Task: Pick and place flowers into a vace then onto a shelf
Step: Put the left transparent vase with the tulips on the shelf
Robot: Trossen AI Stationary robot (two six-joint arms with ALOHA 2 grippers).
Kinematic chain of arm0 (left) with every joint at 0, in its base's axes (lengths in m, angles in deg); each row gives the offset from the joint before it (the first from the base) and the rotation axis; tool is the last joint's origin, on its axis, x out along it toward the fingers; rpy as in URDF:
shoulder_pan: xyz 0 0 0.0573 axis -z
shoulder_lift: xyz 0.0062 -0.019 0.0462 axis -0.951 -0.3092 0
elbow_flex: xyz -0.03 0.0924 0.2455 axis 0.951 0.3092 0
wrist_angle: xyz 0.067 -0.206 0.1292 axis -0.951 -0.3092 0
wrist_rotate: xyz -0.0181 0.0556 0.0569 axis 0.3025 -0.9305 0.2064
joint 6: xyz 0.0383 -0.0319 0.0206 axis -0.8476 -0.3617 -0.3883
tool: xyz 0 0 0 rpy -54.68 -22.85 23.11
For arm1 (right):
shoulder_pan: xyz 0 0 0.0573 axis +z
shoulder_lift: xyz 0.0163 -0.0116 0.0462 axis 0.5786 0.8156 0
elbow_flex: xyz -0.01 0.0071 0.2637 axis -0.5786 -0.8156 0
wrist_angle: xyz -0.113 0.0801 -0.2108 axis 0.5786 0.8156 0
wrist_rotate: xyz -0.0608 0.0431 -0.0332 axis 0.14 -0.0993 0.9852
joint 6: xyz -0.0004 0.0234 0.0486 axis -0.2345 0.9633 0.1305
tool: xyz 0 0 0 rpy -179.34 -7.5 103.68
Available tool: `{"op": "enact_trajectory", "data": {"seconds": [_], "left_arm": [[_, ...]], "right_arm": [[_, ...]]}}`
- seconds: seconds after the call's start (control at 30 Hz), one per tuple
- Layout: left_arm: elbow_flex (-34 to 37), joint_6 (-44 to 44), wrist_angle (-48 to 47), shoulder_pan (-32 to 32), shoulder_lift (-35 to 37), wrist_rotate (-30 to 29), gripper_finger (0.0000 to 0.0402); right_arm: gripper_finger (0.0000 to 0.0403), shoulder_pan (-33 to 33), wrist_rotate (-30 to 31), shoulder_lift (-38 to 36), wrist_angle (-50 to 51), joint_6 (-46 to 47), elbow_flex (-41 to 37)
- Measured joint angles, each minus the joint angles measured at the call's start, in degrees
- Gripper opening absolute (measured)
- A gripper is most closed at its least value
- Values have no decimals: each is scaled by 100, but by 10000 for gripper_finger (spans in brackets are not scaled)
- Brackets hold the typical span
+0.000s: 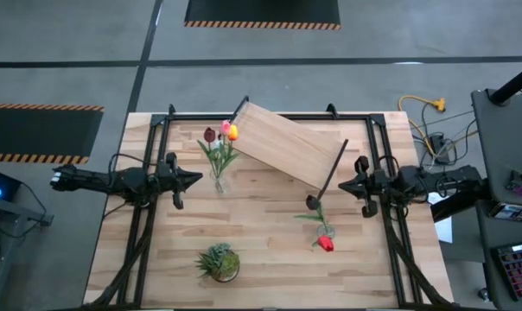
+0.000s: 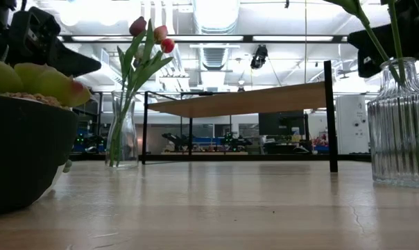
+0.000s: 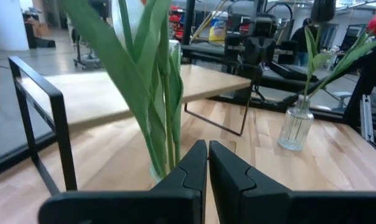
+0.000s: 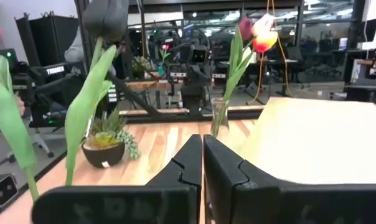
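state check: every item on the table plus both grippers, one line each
left gripper: shut, empty, beside left vase
right gripper: shut, empty, beside right vase
left vase: upright on table, holds four tulips
right vase: upright on table, holds two tulips
shelf: standing on table, nothing on it
potted plant: upright, near table's front edge

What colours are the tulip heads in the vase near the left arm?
Dark maroon, pink, yellow and white tulip heads, clearest in the high view.
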Motion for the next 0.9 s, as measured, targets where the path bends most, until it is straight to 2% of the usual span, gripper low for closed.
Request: {"op": "enact_trajectory", "data": {"seconds": [0.13, 0.3, 0.57, 0.9], "left_arm": [[165, 38, 111, -1, 3, 166, 0], [286, -384, 467, 1, 49, 889, 0], [328, -739, 518, -3, 450, 911, 0], [325, -606, 465, -3, 617, 908, 0]], "right_arm": [[8, 0, -25, 11, 4, 53, -127], [8, -2, -44, -12, 200, 45, -140], [8, -2, -98, -12, 312, -51, -140], [8, 0, -146, 1, 318, -51, -140]]}}
